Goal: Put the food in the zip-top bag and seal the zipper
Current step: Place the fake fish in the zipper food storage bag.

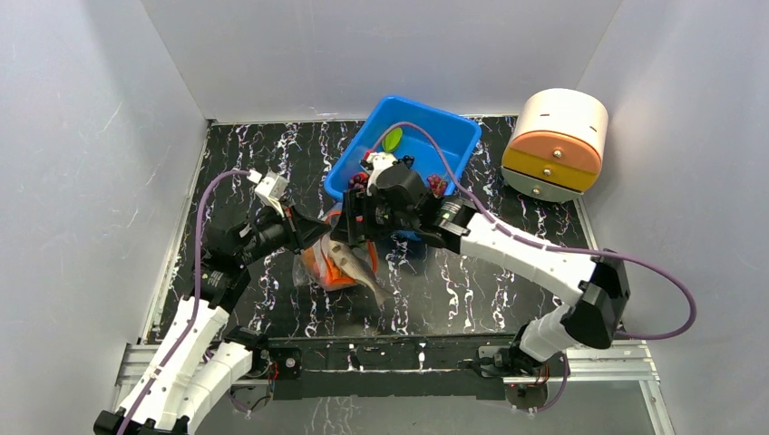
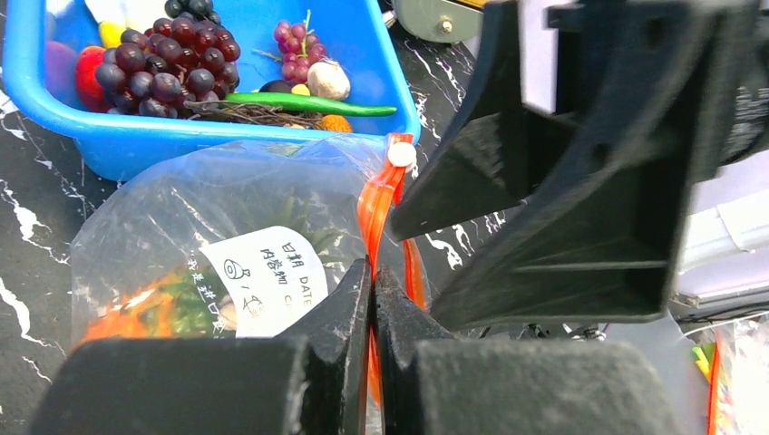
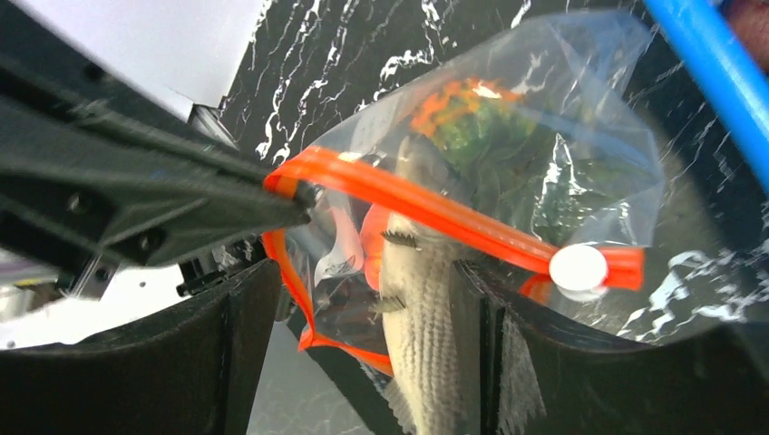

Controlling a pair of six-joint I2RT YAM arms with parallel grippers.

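Observation:
The clear zip-top bag point(image 3: 562, 163) lies in front of the blue bin point(image 1: 453, 136), its mouth open. My left gripper point(image 2: 373, 272) is shut on the orange-red zipper strip point(image 2: 374, 204) and also shows in the top view point(image 1: 317, 231). A white slider point(image 3: 579, 269) sits at the strip's far end. A grey striped toy fish point(image 3: 426, 326) pokes head-first into the mouth, tail outside point(image 1: 363, 276). My right gripper point(image 3: 367, 272) is open around the fish, which lies beside its right finger. An orange and green toy point(image 3: 462, 113) is inside the bag.
The bin holds dark purple grapes point(image 2: 163, 68), a smaller pink bunch point(image 2: 295, 59), a green chili point(image 2: 308, 102) and other toys. A round cream, orange and yellow drawer unit point(image 1: 555, 143) stands at the back right. White walls enclose the marble tabletop point(image 1: 508, 299).

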